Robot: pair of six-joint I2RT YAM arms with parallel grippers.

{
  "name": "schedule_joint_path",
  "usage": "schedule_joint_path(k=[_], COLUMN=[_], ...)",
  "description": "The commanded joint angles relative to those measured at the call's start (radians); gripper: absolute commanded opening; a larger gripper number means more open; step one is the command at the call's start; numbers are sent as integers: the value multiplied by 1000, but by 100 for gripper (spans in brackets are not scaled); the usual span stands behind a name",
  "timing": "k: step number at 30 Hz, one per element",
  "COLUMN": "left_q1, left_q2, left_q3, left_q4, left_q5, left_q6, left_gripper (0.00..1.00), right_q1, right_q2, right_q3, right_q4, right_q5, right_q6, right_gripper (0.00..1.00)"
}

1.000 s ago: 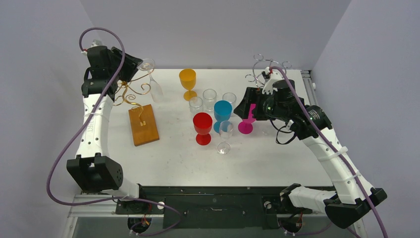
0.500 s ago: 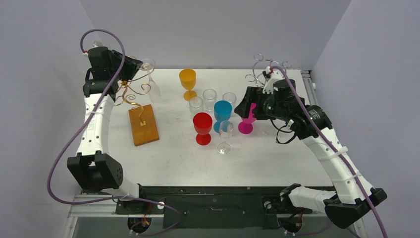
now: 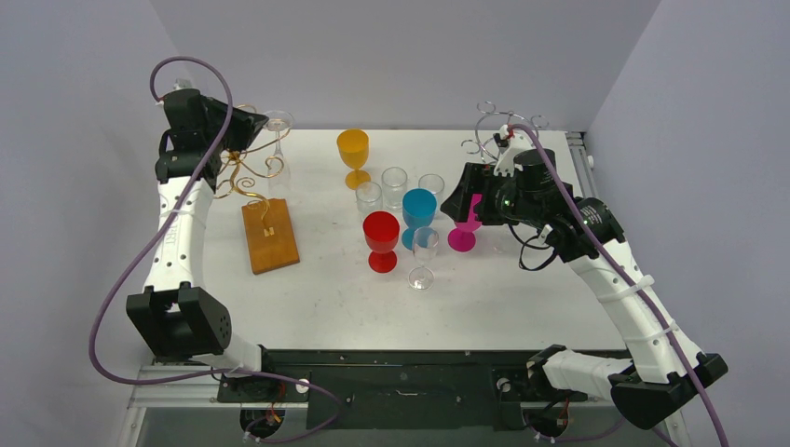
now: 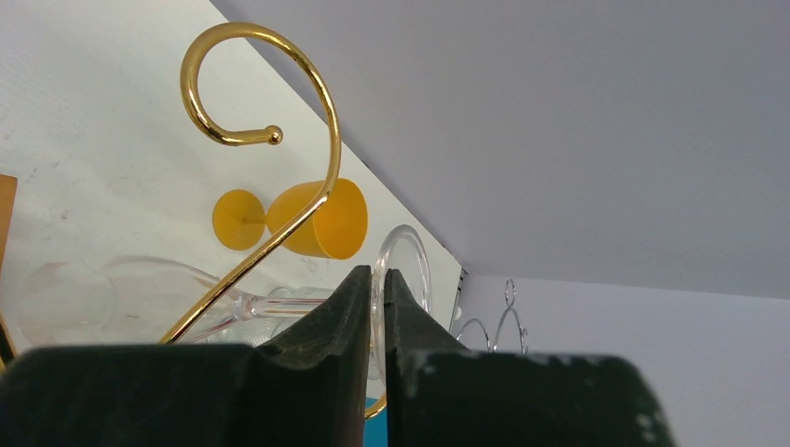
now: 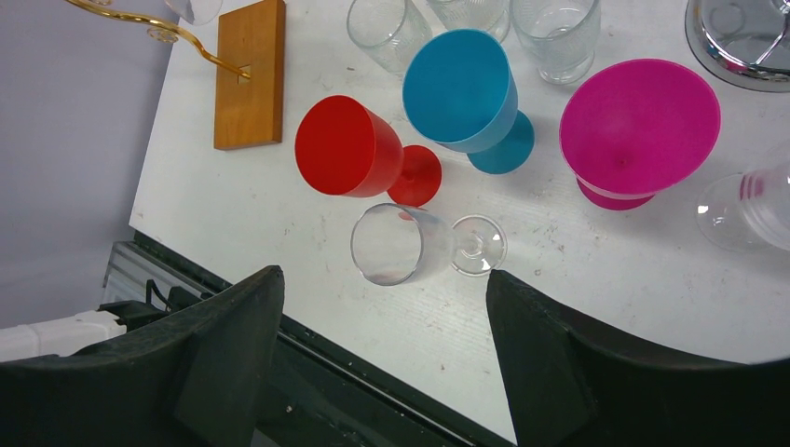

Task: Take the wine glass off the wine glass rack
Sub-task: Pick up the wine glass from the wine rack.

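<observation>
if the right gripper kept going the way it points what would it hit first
Probably the clear wine glass beside the red goblet: in the wrist view its rim sits almost centred ahead of the open right gripper. Depth is unclear, so it might just miss and reach the table.

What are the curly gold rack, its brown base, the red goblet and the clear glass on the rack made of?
Rack: thin wire, shiny gold finish with bright glints, probably metal.
Base: flat brown block, satin, looks like wood.
Red goblet: opaque, even colour, dull sheen, likely plastic.
Wine glass: fully see-through; glass or clear plastic, cannot tell.
</observation>
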Motion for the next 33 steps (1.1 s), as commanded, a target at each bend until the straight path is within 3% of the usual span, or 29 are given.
schedule_joint_path(k=[1,18,33], left_q1=[14,36,47], left_q2=[-30,-72,-131], left_q3=[5,-71,-121], left_q4=[75,245,264], left_q5=[32,158,208], left_q6=[-17,-114,-142], left_gripper=[2,0,0], right_q1=[-8,-10,-10], right_q2=[-21,-15,-10], right_q3=[-4,-4,-4], right_q4=[39,40,39], right_q5=[-1,2,-2], right_q6=[-2,-1,0], right_gripper=[74,74,73])
